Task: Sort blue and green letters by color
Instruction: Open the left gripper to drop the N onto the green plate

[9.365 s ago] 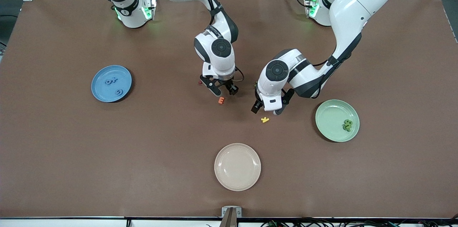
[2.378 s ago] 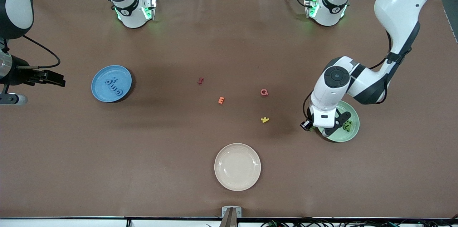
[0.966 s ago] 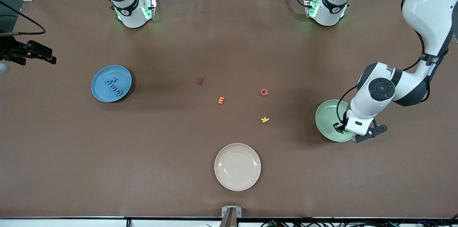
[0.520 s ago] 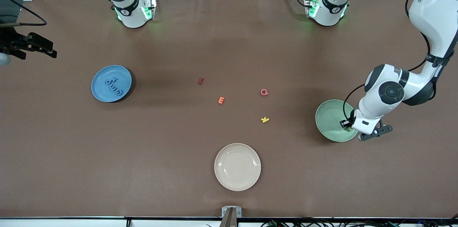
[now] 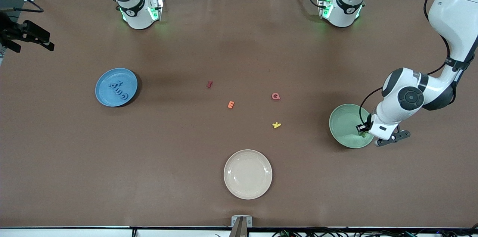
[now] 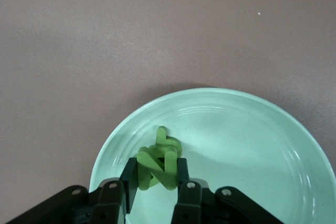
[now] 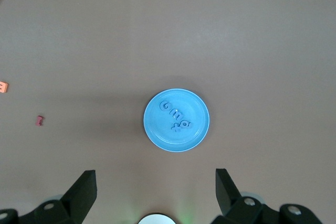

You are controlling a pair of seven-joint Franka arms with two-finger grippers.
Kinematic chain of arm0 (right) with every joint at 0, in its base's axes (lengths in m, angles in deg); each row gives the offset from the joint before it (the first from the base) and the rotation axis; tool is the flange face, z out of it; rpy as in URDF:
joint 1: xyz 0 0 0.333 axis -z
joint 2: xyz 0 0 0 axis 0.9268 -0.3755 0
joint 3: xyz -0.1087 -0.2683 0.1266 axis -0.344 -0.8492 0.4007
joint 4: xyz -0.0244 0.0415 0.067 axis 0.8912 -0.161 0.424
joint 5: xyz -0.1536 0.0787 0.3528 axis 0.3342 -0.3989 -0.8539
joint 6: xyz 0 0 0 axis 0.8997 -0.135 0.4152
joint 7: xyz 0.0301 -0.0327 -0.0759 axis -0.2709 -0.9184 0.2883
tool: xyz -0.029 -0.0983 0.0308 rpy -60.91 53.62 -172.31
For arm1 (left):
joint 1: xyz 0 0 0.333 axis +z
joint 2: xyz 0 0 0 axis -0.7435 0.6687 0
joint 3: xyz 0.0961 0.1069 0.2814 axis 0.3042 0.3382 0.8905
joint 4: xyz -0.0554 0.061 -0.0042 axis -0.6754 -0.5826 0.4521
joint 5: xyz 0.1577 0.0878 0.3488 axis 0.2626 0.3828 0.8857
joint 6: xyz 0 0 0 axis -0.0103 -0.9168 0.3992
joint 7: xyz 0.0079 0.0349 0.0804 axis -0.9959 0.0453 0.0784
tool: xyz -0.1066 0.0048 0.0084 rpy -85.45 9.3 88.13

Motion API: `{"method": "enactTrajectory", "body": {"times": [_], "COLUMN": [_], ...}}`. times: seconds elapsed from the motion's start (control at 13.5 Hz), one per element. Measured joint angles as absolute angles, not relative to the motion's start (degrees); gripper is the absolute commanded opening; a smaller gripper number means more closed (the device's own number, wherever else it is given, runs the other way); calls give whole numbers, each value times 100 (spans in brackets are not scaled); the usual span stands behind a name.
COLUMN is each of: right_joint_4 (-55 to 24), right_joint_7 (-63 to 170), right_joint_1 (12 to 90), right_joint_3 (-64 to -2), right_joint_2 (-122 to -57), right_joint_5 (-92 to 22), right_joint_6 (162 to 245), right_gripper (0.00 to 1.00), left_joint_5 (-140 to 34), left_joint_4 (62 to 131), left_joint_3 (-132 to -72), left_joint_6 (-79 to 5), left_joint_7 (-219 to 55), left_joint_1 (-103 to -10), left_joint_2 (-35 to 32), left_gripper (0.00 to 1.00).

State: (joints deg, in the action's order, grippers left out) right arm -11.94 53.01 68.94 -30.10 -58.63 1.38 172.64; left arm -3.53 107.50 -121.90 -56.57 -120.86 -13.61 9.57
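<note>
letters [image 5: 118, 89] on plate [image 5: 102, 97] (clustered)

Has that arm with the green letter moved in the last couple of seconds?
Yes. The left end effector, shut on a green letter, has crossed the green plate from its center-table edge toward the left arm's end.

A: Front cam position?

B: High, facing both bases, most of the table [image 5: 239, 43] in frame.

A: Left wrist?

B: Looks straight down, very close on the green plate [image 6: 252, 145] near the table's left-arm end; front shows it too [image 5: 341, 125].

A: Right wrist?

B: Much higher, looking down on the blue plate [image 7: 176, 120], also shared with front [image 5: 108, 97].
</note>
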Motion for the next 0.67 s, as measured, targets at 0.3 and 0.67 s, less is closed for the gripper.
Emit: {"method": "enactTrajectory", "body": {"times": [0.3,0.67], "right_joint_4": [-1232,-1233], "right_joint_7": [5293,5337], "right_joint_1": [6891,6891], "right_joint_3": [-2987,-2998], "right_joint_2": [-5863,-5863], "right_joint_5": [229,311], "right_joint_6": [17282,17281], "right_gripper": [100,100], "left_joint_5": [-353,-353], "left_joint_4": [10735,10675], "left_joint_3": [-12187,-12159], "left_joint_6": [-5658,-5661], "left_joint_7": [-12086,-12045], "left_joint_1": [-1345,-1345], "left_joint_2": [999,1038], "left_gripper": [59,100]}}
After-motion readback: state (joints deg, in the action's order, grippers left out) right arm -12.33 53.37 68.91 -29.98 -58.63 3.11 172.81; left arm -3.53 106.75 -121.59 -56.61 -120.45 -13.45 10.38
